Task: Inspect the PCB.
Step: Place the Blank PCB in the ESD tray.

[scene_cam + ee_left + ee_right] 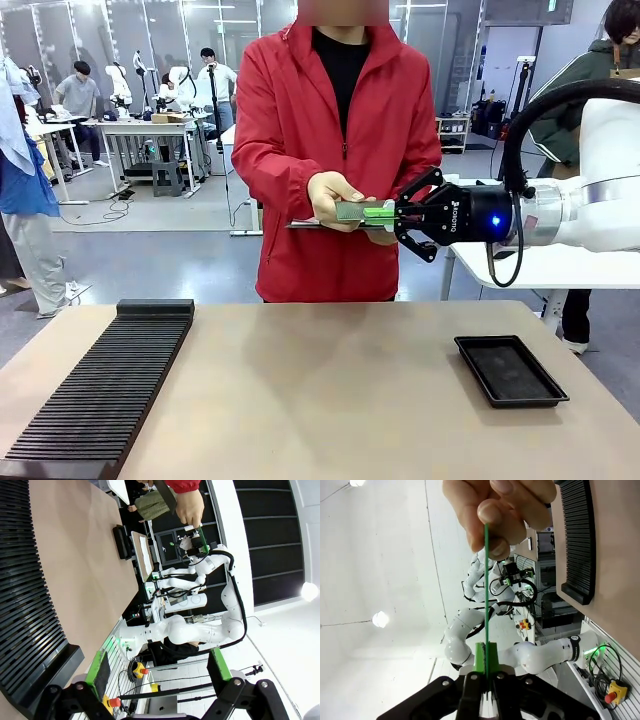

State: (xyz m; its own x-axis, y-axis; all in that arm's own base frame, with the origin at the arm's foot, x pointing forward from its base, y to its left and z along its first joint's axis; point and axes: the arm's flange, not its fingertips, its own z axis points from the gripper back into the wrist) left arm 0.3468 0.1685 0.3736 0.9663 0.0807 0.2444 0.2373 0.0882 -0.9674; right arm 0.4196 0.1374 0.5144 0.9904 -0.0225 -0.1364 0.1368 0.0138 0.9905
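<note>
Right gripper (385, 212): jaws closed on one end of the PCB (352, 211), green pads flat against both faces. In the right wrist view the board stands edge-on, a thin green line running from between the pads up into the person's fingers.

PCB position: held in the air on the far side of the table (330, 400), roughly level, in front of the person's red jacket. The person's hand (335, 193) pinches the opposite end, thumb on top.

Left gripper (160, 667): jaws spread wide, nothing between the pads. The black slotted rack (100, 385) lies close by in its wrist view.

Black tray (510, 370): flat on the table at the robot's right, well apart from the board
</note>
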